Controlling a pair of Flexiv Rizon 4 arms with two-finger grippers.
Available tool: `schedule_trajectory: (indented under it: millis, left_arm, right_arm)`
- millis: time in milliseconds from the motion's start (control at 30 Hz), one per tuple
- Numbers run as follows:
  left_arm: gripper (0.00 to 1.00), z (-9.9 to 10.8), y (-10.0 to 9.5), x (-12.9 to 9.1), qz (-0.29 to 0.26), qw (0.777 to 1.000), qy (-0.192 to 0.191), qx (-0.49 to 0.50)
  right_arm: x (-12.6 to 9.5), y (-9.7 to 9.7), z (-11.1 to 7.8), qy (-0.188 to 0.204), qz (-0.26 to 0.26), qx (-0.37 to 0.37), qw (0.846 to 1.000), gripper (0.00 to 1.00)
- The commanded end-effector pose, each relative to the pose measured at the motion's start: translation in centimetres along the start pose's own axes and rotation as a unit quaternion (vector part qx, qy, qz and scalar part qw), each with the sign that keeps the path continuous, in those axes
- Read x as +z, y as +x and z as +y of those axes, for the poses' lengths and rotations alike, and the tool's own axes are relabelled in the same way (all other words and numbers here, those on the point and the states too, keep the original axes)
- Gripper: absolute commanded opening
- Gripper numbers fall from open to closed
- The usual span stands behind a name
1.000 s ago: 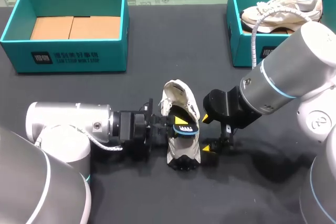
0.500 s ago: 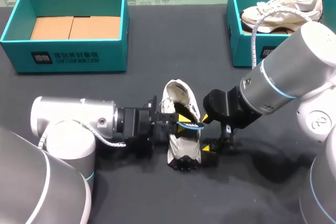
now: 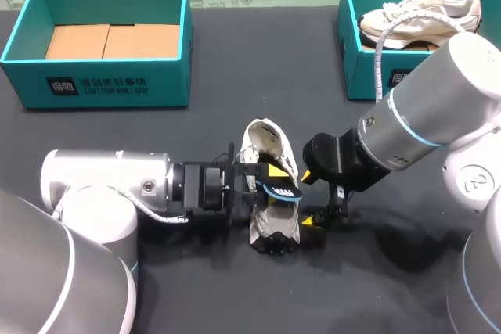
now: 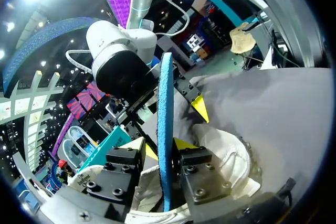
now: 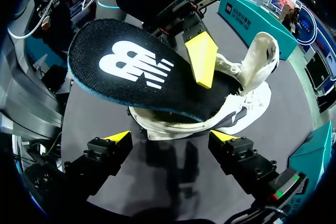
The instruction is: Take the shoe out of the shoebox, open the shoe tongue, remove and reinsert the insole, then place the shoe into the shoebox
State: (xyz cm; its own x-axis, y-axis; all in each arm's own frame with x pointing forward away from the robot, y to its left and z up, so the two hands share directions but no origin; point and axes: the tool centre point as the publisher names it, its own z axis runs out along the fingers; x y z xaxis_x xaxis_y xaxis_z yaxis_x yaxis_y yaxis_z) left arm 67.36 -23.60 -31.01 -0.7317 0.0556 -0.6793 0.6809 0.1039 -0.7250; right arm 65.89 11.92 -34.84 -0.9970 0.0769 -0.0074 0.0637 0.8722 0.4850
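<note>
**First speaker:** What carries the things?

**Second speaker:** A table (image 3: pixel 235 76) covered in dark grey cloth.

**First speaker:** And what lies directly on it?

**Second speaker:** Three things. An open teal shoebox (image 3: pixel 102 87) sits at the far left, with brown cardboard showing inside. A second teal shoebox (image 3: pixel 364 80) sits at the far right, well apart from the first. Nearer the front, around the middle, is a white shoe (image 3: pixel 274 232), dark at its nearest end.
</note>
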Motion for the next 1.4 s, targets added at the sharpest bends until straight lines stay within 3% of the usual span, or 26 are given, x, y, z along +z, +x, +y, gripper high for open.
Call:
schedule_trajectory:
  millis: [33,67,100,500,767,1033,1067,1100,1133,1400]
  left_arm:
    - [0.18,-1.2,0.6,-0.4,-0.007,1.0,-0.003,0.004]
    - [0.01,-1.3,0.6,-0.3,-0.006,1.0,-0.003,0.004]
    - [0.0,-1.2,0.6,-0.3,-0.005,1.0,-0.004,0.006]
    - [0.0,2.1,1.0,0.1,0.007,1.0,-0.009,0.005]
    - [0.0,4.1,0.9,0.4,0.02,0.999,-0.036,-0.001]
    - [0.0,3.6,0.7,-0.1,0.017,0.999,-0.037,-0.008]
    - [0.09,3.4,0.7,-0.2,0.015,0.999,-0.032,-0.007]
    - [0.31,3.1,0.7,-0.3,0.013,0.999,-0.029,-0.009]
    - [0.38,2.8,0.7,-0.3,0.01,1.0,-0.028,-0.008]
    - [0.37,0.7,0.7,-1.3,-0.005,1.0,-0.008,-0.007]
  right_arm:
    - [0.1,0.2,-0.1,0.0,-0.002,0.0,1.0,1.0]
    - [0.1,0.2,-0.1,0.0,-0.002,0.0,1.0,1.0]
    - [0.1,0.2,-0.1,0.0,-0.002,0.0,1.0,1.0]
    - [0.1,0.2,-0.1,0.0,-0.002,0.0,1.0,1.0]
    - [0.1,0.2,-0.1,0.0,-0.002,0.0,1.0,1.0]
    - [0.1,0.2,-0.1,0.0,-0.002,0.0,1.0,1.0]
    - [0.1,0.2,-0.1,0.0,-0.002,0.0,1.0,1.0]
    - [0.1,0.2,-0.1,0.0,-0.002,0.0,1.0,1.0]
    - [0.1,0.2,-0.1,0.0,-0.002,0.0,1.0,1.0]
    - [0.1,0.2,-0.1,0.0,-0.002,0.0,1.0,1.0]
